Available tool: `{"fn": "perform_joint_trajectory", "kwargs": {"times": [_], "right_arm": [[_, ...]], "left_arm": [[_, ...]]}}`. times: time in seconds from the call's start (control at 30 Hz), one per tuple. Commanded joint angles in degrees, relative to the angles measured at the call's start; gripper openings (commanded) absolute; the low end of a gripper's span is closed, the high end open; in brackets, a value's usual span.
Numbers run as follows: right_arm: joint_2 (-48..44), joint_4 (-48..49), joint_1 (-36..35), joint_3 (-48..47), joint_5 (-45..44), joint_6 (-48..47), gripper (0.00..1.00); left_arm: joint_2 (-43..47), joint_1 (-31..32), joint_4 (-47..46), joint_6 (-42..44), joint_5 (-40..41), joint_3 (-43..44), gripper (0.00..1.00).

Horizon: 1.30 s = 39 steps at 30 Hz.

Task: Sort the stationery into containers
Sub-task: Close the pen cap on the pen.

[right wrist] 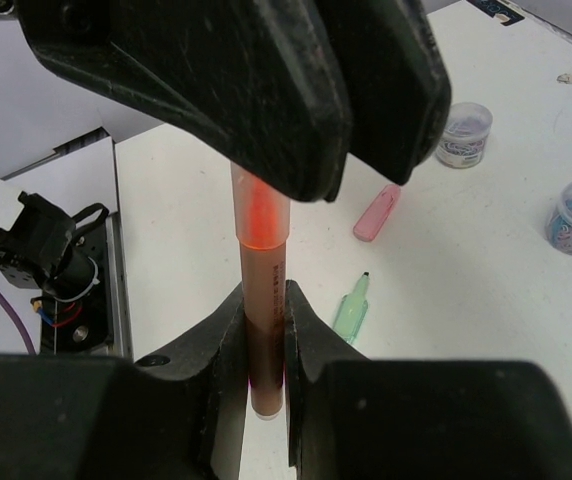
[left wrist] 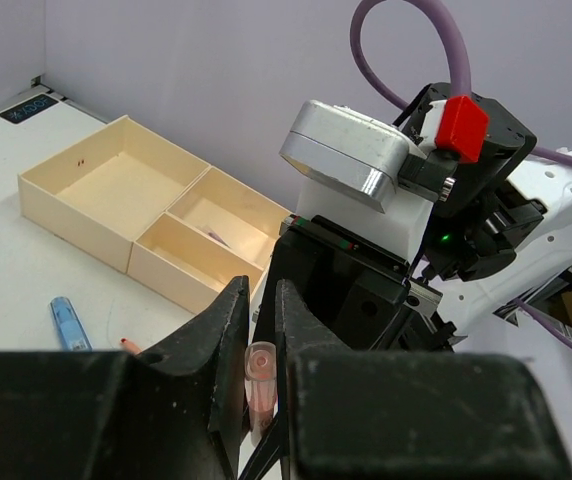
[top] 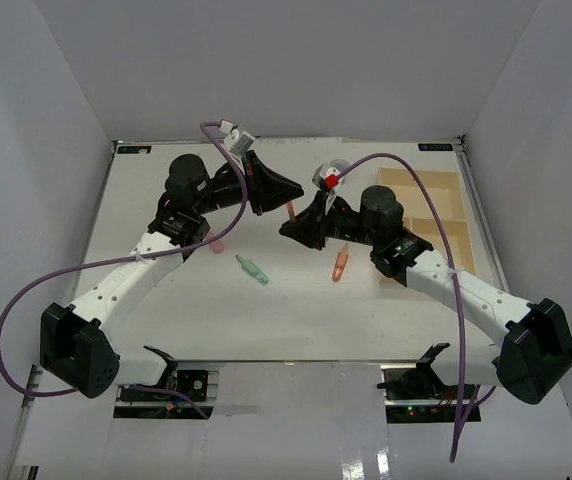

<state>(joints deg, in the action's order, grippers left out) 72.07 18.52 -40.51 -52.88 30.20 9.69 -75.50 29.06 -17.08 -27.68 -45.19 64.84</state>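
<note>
Seen from above, the left claw (top: pixel 288 195) and the right claw (top: pixel 296 226) meet nose to nose over the middle of the counter (top: pixel 296 312). Both are closed on one reddish marker (top: pixel 291 209) held between them, and the tray (top: pixel 436 215) sits well apart at 3 o'clock. With two grips on one thin body, I judge the main risk to be either arm moving before the other lets go, which could twist the marker, flick it out or pull its cap off. A green marker (top: pixel 253 269) at 7 o'clock and an orange marker (top: pixel 340 264) at 5 o'clock lie nearby, so a dropped marker could knock them about. In the left wrist view, the left claw's jaws pinch the marker (left wrist: pixel 261 385) at its near end. The right arm's camera housing (left wrist: pixel 351 160) crowds in at 1 o'clock, and a careless swing here could bump the two wrists together. The tray lies at 10 o'clock, with a blue pen (left wrist: pixel 66 322) on the counter near it. In the right wrist view, the right claw clamps the marker (right wrist: pixel 264 340) close to one end while the left claw covers the other end at 12 o'clock. Held so near its end, the marker may tilt once freed and miss its compartment. A pink highlighter (right wrist: pixel 376 213) and two pots (right wrist: pixel 464 135) lie unsorted at 2 o'clock.
</note>
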Motion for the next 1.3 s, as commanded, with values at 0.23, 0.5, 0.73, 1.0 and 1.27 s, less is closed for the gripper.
{"fn": "perform_joint_trajectory", "kwargs": {"times": [0.23, 0.5, 0.73, 1.0, 1.27], "right_arm": [[-1.41, 11.53, 1.49, -4.6, -1.46, 0.06, 0.08], [-1.85, 15.84, 2.63, -5.12, -1.46, -0.73, 0.08], [-2.55, 17.95, 2.81, -6.88, -1.46, -2.31, 0.08], [-2.64, 17.95, 3.86, -8.99, -1.46, -4.33, 0.08], [-2.38, 18.12, 5.35, -12.24, 0.3, -4.25, 0.08]], "left_arm": [[2.29, 0.47, 0.21, -2.28, -2.27, -4.19, 0.0], [1.33, 1.61, -0.15, -5.01, -3.5, -6.3, 0.0], [-0.08, 2.58, -0.23, -6.68, -3.68, -7.45, 0.0], [-1.22, 3.46, -0.06, -7.74, -4.29, -8.32, 0.0], [-2.28, 3.64, 3.11, -5.28, -4.91, -8.41, 0.0]]}}
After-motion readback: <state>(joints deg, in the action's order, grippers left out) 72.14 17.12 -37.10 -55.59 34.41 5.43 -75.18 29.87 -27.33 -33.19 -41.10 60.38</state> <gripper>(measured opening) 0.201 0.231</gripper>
